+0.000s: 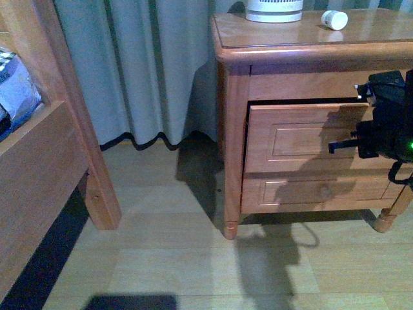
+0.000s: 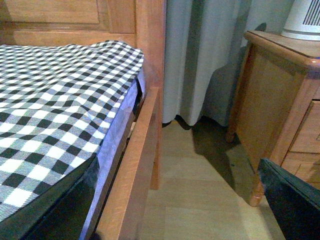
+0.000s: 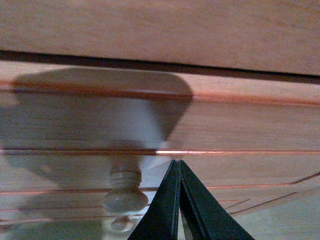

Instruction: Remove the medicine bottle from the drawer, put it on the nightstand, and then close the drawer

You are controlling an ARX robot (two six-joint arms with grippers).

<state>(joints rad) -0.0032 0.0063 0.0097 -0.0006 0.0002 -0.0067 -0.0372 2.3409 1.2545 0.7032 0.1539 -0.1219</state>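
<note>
The small white medicine bottle (image 1: pixel 335 20) lies on its side on the nightstand (image 1: pixel 284 37) top, near the back right. The taller drawer (image 1: pixel 297 139) stands a little way out, with a dark gap above and at its left. My right gripper (image 1: pixel 333 147) is shut and empty, its tips at the drawer front. In the right wrist view the shut tips (image 3: pixel 177 163) point at the drawer's panel (image 3: pixel 240 125), beside the round knob (image 3: pixel 125 192). My left gripper (image 2: pixel 175 220) is open and empty, held up facing the gap between bed and nightstand (image 2: pixel 270 100).
A large white ribbed cylinder (image 1: pixel 274 10) stands at the back of the nightstand top. The shallower drawer (image 1: pixel 316 192) below is shut. A wooden bed frame (image 1: pixel 45 148) with a checked cover (image 2: pixel 50 100) stands at the left. A grey curtain (image 1: pixel 142 64) hangs behind.
</note>
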